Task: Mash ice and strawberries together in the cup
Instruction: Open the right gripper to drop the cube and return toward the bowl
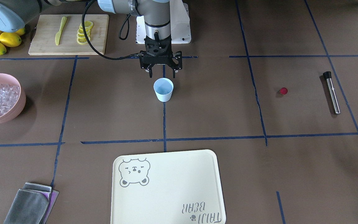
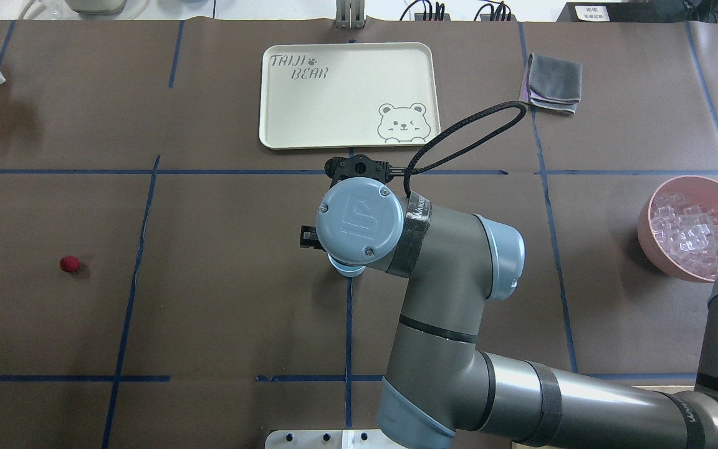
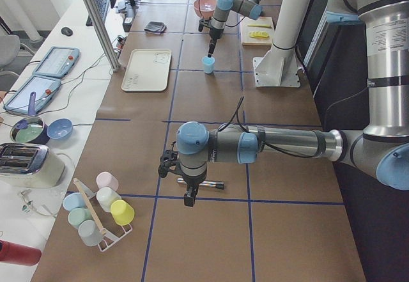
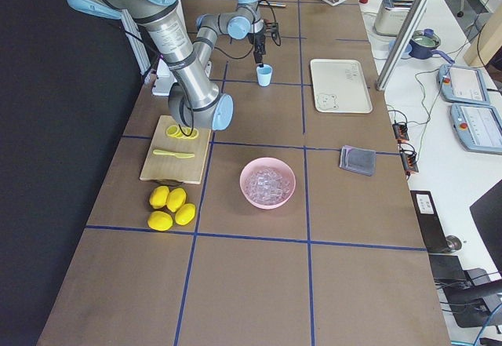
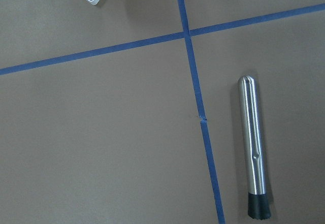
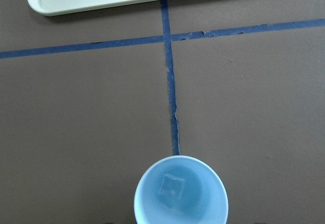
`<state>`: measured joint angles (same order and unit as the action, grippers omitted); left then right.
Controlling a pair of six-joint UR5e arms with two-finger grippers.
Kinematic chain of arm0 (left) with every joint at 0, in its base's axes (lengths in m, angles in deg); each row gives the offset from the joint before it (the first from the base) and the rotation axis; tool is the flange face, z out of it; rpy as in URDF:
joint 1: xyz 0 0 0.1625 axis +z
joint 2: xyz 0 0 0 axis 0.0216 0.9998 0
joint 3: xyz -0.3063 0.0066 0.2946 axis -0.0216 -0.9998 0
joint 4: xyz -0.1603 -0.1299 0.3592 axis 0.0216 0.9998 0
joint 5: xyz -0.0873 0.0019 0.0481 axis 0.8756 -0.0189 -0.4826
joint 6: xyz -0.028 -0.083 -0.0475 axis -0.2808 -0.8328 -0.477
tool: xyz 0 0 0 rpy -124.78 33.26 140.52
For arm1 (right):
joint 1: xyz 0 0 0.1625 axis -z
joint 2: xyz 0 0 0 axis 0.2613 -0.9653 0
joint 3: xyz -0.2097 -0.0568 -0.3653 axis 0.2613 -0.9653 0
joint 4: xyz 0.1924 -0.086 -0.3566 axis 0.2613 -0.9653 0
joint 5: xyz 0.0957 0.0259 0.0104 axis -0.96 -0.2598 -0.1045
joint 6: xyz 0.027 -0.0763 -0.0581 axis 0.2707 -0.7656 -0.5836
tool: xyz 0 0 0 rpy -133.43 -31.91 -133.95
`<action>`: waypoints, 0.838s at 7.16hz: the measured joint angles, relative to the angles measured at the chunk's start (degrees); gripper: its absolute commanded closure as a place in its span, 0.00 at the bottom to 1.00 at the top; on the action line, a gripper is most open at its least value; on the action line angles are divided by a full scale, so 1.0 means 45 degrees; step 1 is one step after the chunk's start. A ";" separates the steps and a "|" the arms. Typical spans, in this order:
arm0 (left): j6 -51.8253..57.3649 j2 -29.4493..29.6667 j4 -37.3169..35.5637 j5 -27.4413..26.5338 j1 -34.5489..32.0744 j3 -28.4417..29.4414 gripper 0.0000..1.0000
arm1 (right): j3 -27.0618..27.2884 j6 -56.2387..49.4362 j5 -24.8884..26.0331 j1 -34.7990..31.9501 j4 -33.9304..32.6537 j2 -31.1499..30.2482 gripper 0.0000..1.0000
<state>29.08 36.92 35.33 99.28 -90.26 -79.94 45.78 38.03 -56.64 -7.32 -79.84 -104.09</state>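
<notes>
Right gripper (image 1: 162, 74): released; we see its fingers spread and empty, poised just above the cup on the robot's side.
Cup (image 1: 163, 89): upright at table centre on a blue tape line.
Ice (image 6: 172, 189): one piece on the cup's bottom; more in the pink bowl (image 1: 20, 102).
Strawberry (image 1: 283, 91): on the table, well apart from the cup, near the muddler (image 1: 332, 92).
Left gripper (image 3: 190, 199): above the muddler; we cannot tell whether it is open or closed.
</notes>
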 measured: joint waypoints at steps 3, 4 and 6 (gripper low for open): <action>0.0000 -0.0005 -0.0007 0.0000 0.0000 0.0012 0.00 | 0.0528 -0.2221 -0.2291 -0.2414 -0.0061 -0.1140 0.02; 0.0004 -0.0005 -0.0011 0.0000 0.0000 0.0012 0.00 | 0.1167 -0.3806 -0.3358 -0.3615 -0.0058 -0.2179 0.02; 0.0017 -0.0014 0.0013 0.0000 0.0001 -0.0010 0.00 | 0.2502 -0.7546 -0.5347 -0.5943 0.0009 -0.4896 0.02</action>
<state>29.15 36.85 35.39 99.28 -90.26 -79.99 57.03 4.08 -80.71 -34.07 -79.80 -126.12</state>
